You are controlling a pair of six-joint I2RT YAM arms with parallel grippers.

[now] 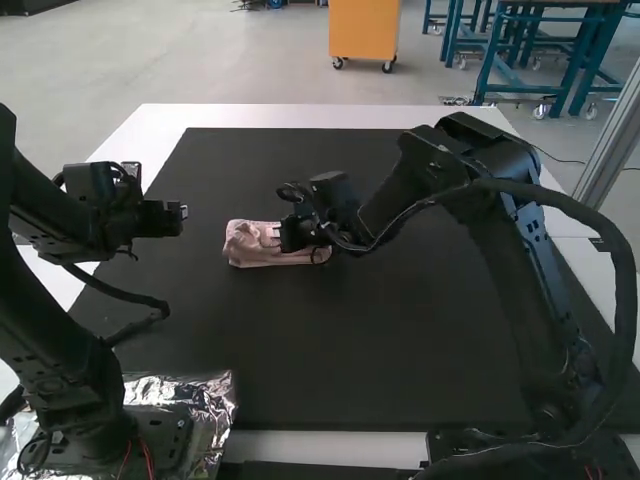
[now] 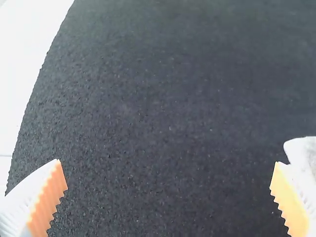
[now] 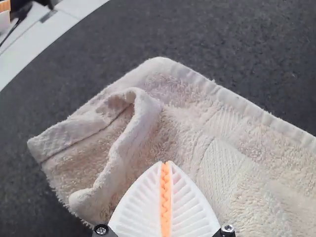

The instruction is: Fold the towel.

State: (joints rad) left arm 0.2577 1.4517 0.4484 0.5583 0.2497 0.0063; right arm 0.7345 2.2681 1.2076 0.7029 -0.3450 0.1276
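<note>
With twelve o'clock at the far side of the table point(image 1: 300, 115), the pink towel point(image 1: 245, 243) lies on the big black mat point(image 1: 350, 350), at about ten o'clock from the mat's middle. It is bunched into a small, long lump that runs from nine o'clock to three o'clock. In the right wrist view, one end has a flap flopped over, and its edge curls up like a little wave. A flat, smooth band runs through the fuzzy part. The right gripper point(image 1: 280, 236) is at the towel, with its arm on the three o'clock side. Its two white fingers point(image 3: 140, 202) are pressed together, orange pads touching, with towel all around their tips. I can't tell if they touch the towel. The left gripper point(image 1: 180, 216) is between nine and ten o'clock from the towel, near it, over the mat. Its fingers point(image 2: 47, 200) are spread wide, with just air between them.
</note>
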